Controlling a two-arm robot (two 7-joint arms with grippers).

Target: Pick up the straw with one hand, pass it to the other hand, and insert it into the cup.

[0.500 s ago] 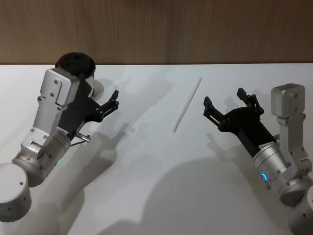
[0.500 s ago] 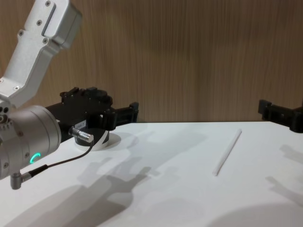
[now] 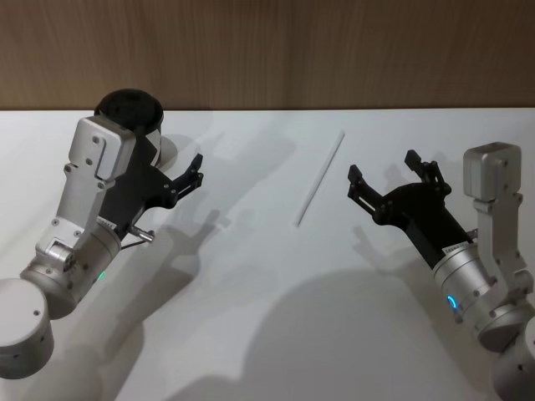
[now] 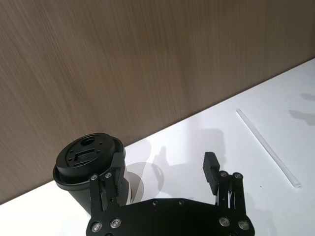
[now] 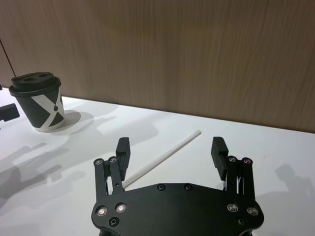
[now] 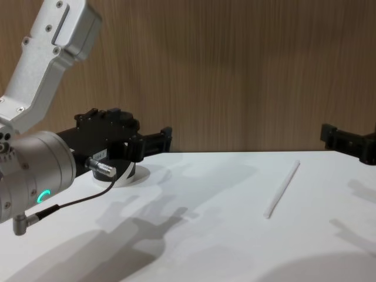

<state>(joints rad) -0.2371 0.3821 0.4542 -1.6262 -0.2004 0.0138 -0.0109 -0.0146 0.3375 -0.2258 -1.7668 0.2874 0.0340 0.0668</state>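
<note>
The straw (image 3: 319,178) lies flat on the white table (image 3: 251,292), untouched, slanting away from the robot, with its far end near the wooden wall (image 3: 334,50). To its right hangs the right gripper (image 3: 381,165), fingers spread wide and holding nothing. In the right wrist view the straw (image 5: 165,155) runs ahead of the gap between the fingers, apart from both. Well to the left stands the cup (image 3: 128,109), lid on, close to the wall. The left gripper (image 3: 198,169) hovers just beside it, also spread wide and empty-handed.
</note>
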